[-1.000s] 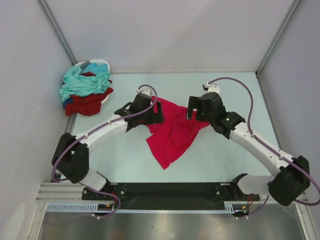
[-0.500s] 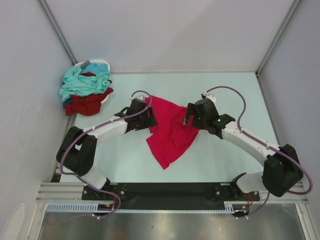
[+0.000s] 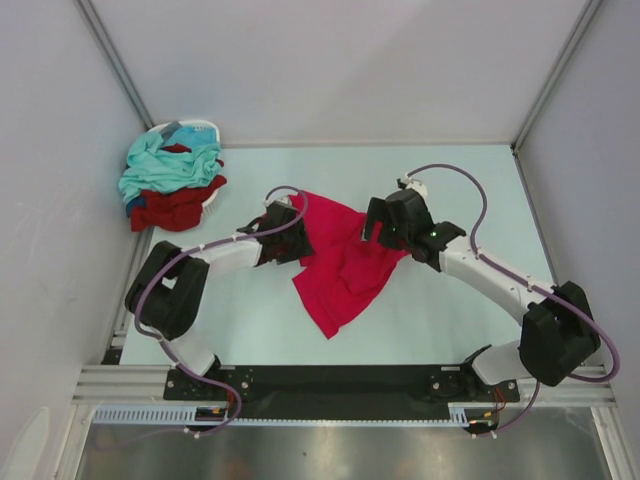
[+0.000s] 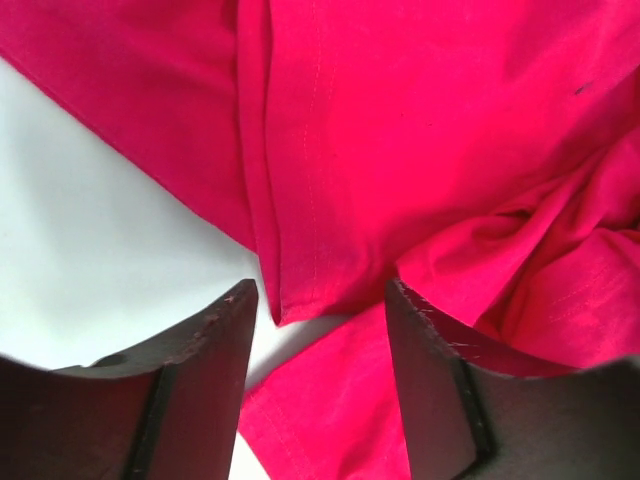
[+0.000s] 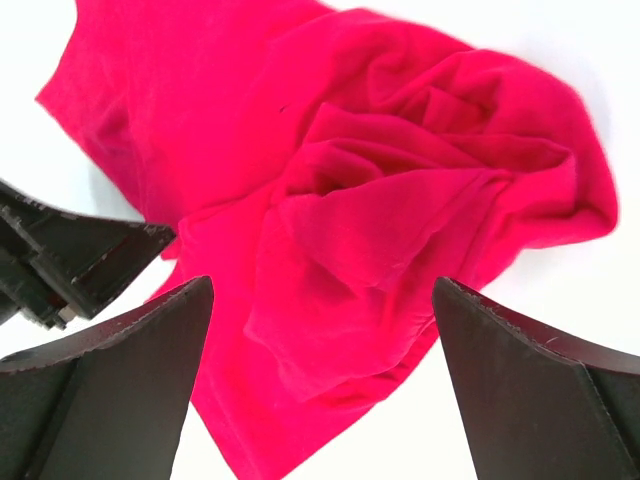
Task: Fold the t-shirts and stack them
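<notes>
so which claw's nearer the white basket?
Left. The left claw is at the left edge of the pink shirt, toward the basket; the right claw is over its right side, farther.

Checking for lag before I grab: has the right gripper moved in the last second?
Yes. The right gripper has slid a little left, toward the white basket's side, and sits farther over the crimson shirt.

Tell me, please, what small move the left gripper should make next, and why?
Probably close the left gripper on the hem corner of the crimson shirt: that corner lies between its parted fingers, not yet pinched.
</notes>
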Tool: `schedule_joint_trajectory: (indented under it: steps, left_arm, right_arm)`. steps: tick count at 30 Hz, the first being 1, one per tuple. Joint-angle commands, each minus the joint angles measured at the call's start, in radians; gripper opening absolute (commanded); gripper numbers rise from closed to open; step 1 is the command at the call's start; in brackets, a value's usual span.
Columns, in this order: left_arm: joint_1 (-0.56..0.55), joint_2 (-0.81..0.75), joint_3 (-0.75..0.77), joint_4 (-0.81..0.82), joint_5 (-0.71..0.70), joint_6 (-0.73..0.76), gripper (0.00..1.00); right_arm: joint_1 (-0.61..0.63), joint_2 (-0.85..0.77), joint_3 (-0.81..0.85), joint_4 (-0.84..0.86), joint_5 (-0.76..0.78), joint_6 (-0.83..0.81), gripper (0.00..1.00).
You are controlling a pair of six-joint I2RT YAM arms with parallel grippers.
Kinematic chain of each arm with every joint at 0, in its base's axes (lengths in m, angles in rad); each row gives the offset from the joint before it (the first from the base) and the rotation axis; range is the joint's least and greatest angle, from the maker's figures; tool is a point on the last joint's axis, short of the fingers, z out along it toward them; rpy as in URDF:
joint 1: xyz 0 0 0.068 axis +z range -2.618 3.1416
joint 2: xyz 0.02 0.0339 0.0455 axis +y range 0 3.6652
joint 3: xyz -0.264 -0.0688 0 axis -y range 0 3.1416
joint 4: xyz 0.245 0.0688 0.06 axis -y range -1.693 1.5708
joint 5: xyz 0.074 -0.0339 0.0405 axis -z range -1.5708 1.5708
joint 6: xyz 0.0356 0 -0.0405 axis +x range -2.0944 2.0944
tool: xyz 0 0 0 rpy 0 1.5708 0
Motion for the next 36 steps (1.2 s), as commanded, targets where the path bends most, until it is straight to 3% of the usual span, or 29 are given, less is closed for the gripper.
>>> schedule_joint_trajectory:
  steps: [1, 7, 10, 13, 16, 17, 22, 26, 31, 36]
  left_arm:
    - [0.001, 0.027, -0.014, 0.053, 0.004, -0.032, 0.57]
    - [0.001, 0.037, -0.051, 0.047, -0.016, -0.045, 0.57]
    - [0.002, 0.047, -0.070, 0.058, -0.050, -0.061, 0.50]
    - [0.002, 0.075, -0.067, 0.078, -0.062, -0.065, 0.39]
    - [0.011, 0.089, -0.062, 0.096, -0.059, -0.074, 0.13]
    - [0.014, 0.086, -0.059, 0.090, -0.056, -0.075, 0.00]
    - [0.076, -0.044, -0.065, 0.041, -0.059, -0.061, 0.00]
    - [0.137, -0.136, -0.054, 0.001, -0.081, -0.041, 0.00]
    - [0.191, -0.135, -0.097, 0.014, -0.078, 0.027, 0.00]
    - [0.247, -0.103, -0.180, 0.078, -0.026, -0.013, 0.00]
  right_arm:
    - [0.063, 0.018, 0.061, 0.021, 0.011, -0.047, 0.99]
    - [0.209, 0.061, 0.096, 0.045, 0.026, -0.208, 0.99]
    - [0.276, 0.109, 0.106, 0.070, 0.020, -0.243, 0.99]
    - [0.284, 0.138, 0.123, 0.052, 0.040, -0.198, 1.00]
    - [0.286, 0.130, 0.107, 0.058, 0.031, -0.188, 0.99]
    - [0.284, 0.130, 0.104, 0.076, 0.023, -0.190, 1.00]
    - [0.359, 0.202, 0.159, 0.121, -0.026, -0.259, 0.98]
    - [0.451, 0.401, 0.357, 0.043, 0.035, -0.366, 0.98]
    - [0.467, 0.532, 0.454, 0.070, 0.000, -0.325, 0.97]
    - [0.510, 0.678, 0.607, -0.029, -0.003, -0.357, 0.93]
